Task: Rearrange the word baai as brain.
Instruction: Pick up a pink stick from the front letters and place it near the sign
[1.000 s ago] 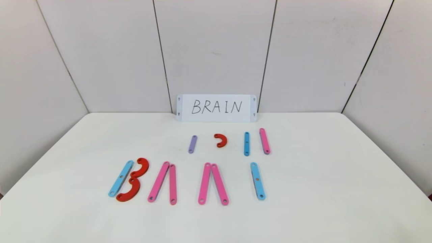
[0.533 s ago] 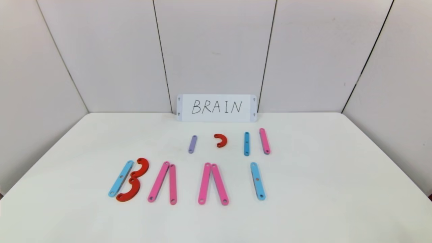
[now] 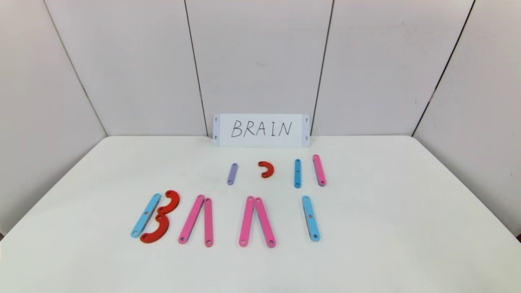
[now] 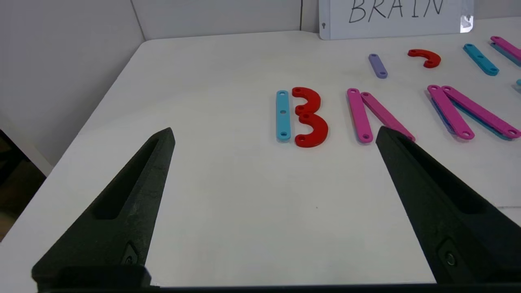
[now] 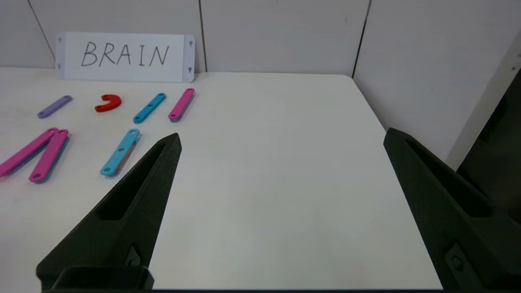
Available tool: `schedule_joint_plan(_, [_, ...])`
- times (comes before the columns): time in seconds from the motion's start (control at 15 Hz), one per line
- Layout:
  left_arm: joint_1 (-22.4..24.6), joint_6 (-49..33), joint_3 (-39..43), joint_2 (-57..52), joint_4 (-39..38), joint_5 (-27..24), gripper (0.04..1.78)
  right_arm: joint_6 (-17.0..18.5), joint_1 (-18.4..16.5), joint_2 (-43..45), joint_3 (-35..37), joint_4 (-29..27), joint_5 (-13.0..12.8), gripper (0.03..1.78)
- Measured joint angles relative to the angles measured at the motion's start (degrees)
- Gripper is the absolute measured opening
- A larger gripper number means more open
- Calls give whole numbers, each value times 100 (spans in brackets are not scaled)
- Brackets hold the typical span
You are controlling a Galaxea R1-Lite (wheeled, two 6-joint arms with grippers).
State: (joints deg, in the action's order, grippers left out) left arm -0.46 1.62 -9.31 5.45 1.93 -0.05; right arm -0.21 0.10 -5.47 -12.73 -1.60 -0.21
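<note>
Your flat plastic letter row reading B A A I (image 3: 226, 219) lies across the lower middle of the head view on the white counter (image 3: 407, 228), spare pieces above it. Both the left gripper (image 4: 274, 134) and right gripper (image 5: 281, 138) hang spread wide, holding nothing. Watch the thin pink bars (image 3: 196, 220): touching pairs could drag together if a finger nudges one.

White table (image 3: 407, 228), plastic letter pieces (image 3: 256, 221) lying flat, BRAIN card (image 3: 261, 130) seemingly resting at rear edge
</note>
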Motion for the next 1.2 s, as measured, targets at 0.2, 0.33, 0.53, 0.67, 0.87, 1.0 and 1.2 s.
schedule_joint_plan(0.2, [-33,-2,-630,714,-15,7,174,-69,-10,-758,-658,4,-56,174])
schedule_joint_plan(0.33, [-46,6,-1095,1313,-28,-2,174,-95,-10,-1310,-1070,-2,-45,174])
schedule_joint_plan(0.53, [-48,27,-1788,2358,-30,-22,174,-117,59,-2220,-1679,-13,18,174])
schedule_joint_plan(0.67, [-50,49,-2232,3104,-17,-111,174,-122,111,-2845,-2087,-13,72,174])
schedule_joint_plan(0.87, [-50,102,-2894,4257,9,-396,174,-124,196,-3783,-2644,-27,102,174])
schedule_joint_plan(1.0, [-52,217,-3333,4990,55,-549,174,-124,336,-4386,-2996,-33,185,174])
schedule_joint_plan(1.2, [-96,513,-3900,5947,276,-855,174,-111,623,-5324,-3517,-33,345,174])
